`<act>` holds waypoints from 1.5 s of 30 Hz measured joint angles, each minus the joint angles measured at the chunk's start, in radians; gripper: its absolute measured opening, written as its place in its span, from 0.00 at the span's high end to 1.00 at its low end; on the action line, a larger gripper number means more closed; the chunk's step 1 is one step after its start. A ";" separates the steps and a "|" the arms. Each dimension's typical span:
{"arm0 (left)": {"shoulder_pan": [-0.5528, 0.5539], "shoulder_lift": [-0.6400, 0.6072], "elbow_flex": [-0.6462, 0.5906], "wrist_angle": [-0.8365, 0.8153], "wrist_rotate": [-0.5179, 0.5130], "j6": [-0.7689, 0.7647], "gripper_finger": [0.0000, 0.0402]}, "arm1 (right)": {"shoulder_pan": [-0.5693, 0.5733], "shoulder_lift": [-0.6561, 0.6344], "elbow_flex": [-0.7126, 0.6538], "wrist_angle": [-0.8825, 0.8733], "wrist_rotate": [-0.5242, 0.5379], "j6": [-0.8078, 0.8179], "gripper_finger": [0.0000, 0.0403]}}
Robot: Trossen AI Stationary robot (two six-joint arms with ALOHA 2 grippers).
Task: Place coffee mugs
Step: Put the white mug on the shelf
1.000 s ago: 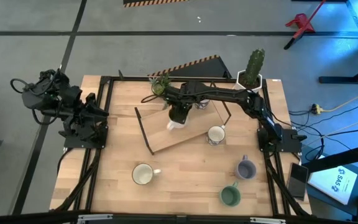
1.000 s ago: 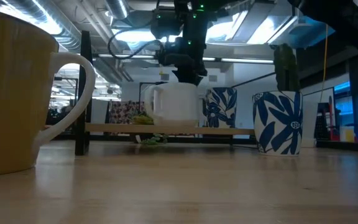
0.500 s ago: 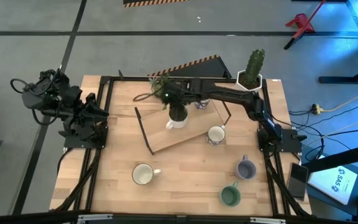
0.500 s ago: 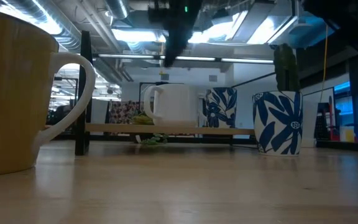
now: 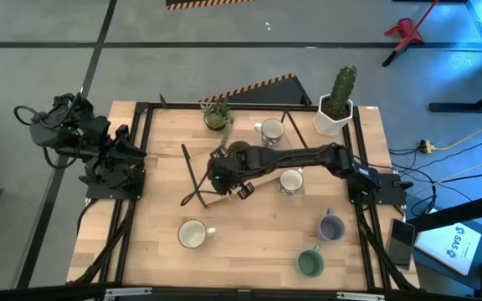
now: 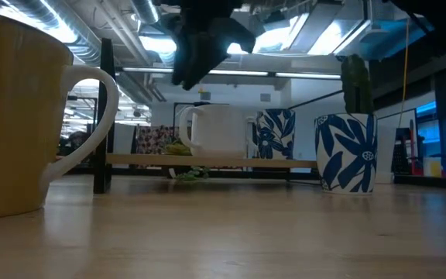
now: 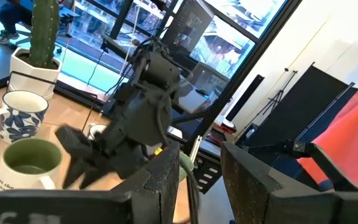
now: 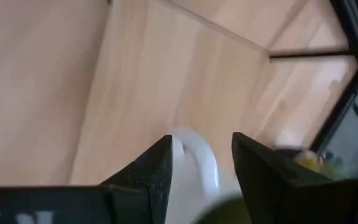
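**Two mugs shelved, most of the set still loose**

From where I stand, a pale mug with a green inside point(image 6: 217, 129) sits upright on the low wooden rack point(image 6: 207, 160) near the middle of the desk point(image 5: 249, 247).

The right end effector point(image 8: 199, 149) hangs just above and to the 7 o'clock side of it. Its fingers are spread and grip nothing; the mug's white handle shows through the gap.

The left end effector point(image 7: 201, 168) waits at the desk's 9 o'clock edge, fingers apart and empty.

Still standing on the desk:
- a yellow mug point(image 5: 192, 235) at 7 o'clock
- a teal one point(image 5: 310, 263) at 5 o'clock
- a lavender one point(image 5: 331, 227) at 4 o'clock
- a blue-patterned mug point(image 5: 290, 181) just beside the rack's near edge

A second patterned mug point(image 5: 271, 131) stands at the rack's 12 o'clock side. It rests on the board.

I'd judge the job to be in its early part, with at least four mugs still to place.
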 joint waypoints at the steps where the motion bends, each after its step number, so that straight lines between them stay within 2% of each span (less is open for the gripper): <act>1: 0.000 0.000 0.000 -0.001 0.001 0.000 0.72 | 0.000 0.005 -0.001 0.003 -0.008 0.009 0.64; 11: 0.000 0.000 0.000 -0.003 0.001 0.000 0.72 | -0.037 0.067 -0.003 0.005 -0.053 0.037 0.76; 15: 0.000 0.000 0.000 -0.003 0.001 0.000 0.72 | -0.057 0.069 -0.003 0.005 -0.018 0.039 0.78; 20: 0.000 0.000 0.000 -0.003 0.001 0.000 0.72 | -0.089 0.069 -0.001 0.005 0.043 0.046 0.78; 26: 0.000 0.000 0.000 -0.003 0.001 0.000 0.72 | -0.116 0.069 0.000 0.014 0.046 0.087 0.78; 32: 0.000 0.000 0.000 -0.003 0.001 0.000 0.72 | -0.139 0.069 0.000 0.036 0.093 0.099 0.78; 38: 0.000 0.000 0.000 -0.006 0.001 0.000 0.72 | -0.171 0.069 0.000 0.036 0.134 0.184 0.78; 45: 0.000 0.000 0.000 -0.028 0.001 -0.001 0.72 | -0.210 0.068 0.000 0.036 0.122 0.262 0.78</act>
